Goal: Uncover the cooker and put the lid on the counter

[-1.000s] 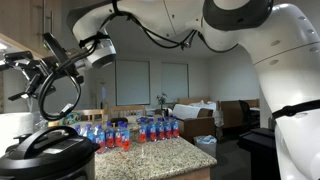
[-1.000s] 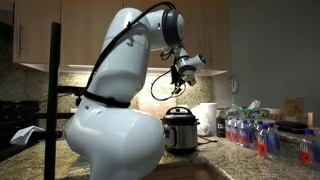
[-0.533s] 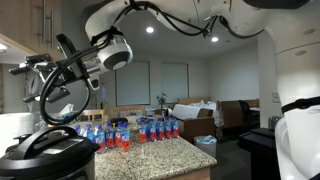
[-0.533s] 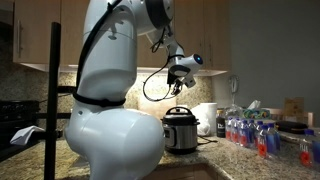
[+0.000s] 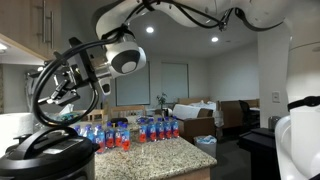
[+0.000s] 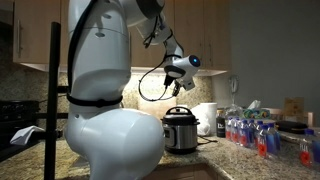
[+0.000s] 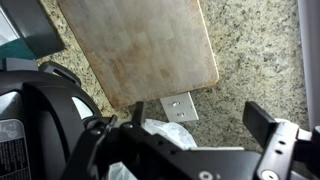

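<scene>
While my gripper [image 6: 171,77] hangs above the cooker [image 6: 180,135] with jaws spread wide and empty, the lid [image 6: 180,112] sits on top, untouched. Nothing is done yet: I must descend, grip it, lift it off and set it on the counter [image 5: 168,156].

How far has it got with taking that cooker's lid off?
Nothing is done yet: the lid sits on the cooker in both exterior views. In hand: the pincer hovers up above the cooker, open and empty. Left to do: come down, grip the lid's handle, lift it off and set it on the counter.
</scene>
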`<action>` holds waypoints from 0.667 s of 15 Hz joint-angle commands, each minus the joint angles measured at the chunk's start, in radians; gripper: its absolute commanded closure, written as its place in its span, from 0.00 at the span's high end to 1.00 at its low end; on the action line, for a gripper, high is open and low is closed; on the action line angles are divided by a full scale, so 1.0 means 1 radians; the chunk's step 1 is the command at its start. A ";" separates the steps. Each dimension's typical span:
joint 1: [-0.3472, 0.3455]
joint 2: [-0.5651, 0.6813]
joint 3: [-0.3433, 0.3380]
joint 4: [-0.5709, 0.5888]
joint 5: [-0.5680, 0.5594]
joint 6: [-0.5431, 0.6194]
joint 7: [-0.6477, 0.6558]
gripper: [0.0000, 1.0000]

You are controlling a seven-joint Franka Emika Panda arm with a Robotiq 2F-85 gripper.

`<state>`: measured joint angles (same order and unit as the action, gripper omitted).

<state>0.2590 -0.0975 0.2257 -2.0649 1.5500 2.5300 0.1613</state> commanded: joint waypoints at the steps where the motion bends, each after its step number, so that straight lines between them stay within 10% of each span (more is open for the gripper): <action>1: -0.005 -0.034 0.017 -0.046 0.077 0.078 -0.021 1.00; 10: -0.002 -0.042 0.030 -0.087 0.059 0.115 0.091 1.00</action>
<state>0.2593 -0.1011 0.2403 -2.1123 1.5957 2.6086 0.1937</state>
